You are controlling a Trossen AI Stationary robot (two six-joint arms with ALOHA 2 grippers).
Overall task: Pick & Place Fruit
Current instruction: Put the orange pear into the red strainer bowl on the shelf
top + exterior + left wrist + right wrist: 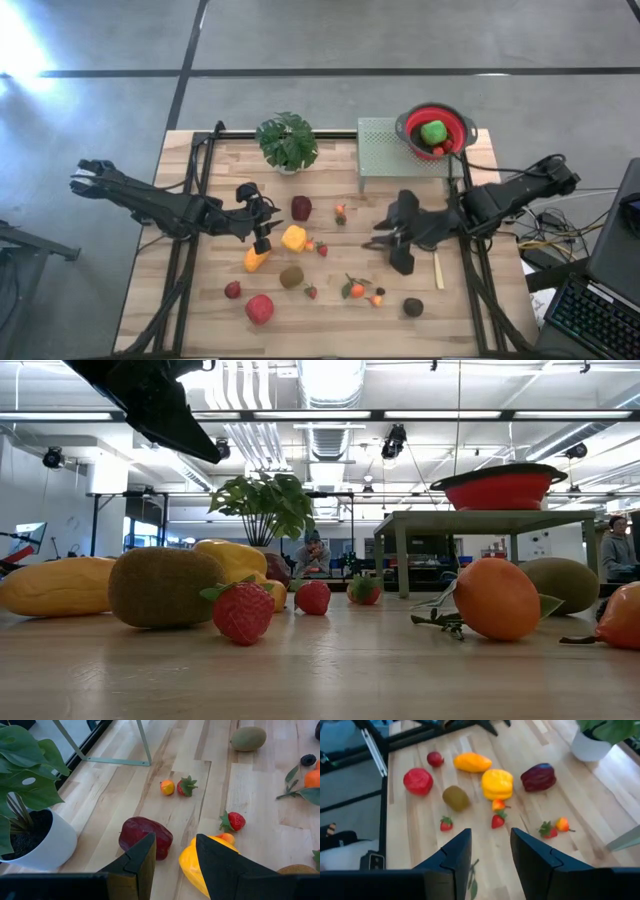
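Both grippers hanging over table (200, 320), part open, holding nothing: left gripper (262, 238) by yellow fruit (294, 238), right gripper (385, 243) mid-table.

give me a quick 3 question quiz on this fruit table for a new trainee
1. True or false: the red bowl already holds a green fruit.
2. Which stands nearest the potted plant? A maroon fruit B kiwi C red fruit
3. What sits under the bowl?

Key
1. True
2. A
3. A green stand at the table's back edge
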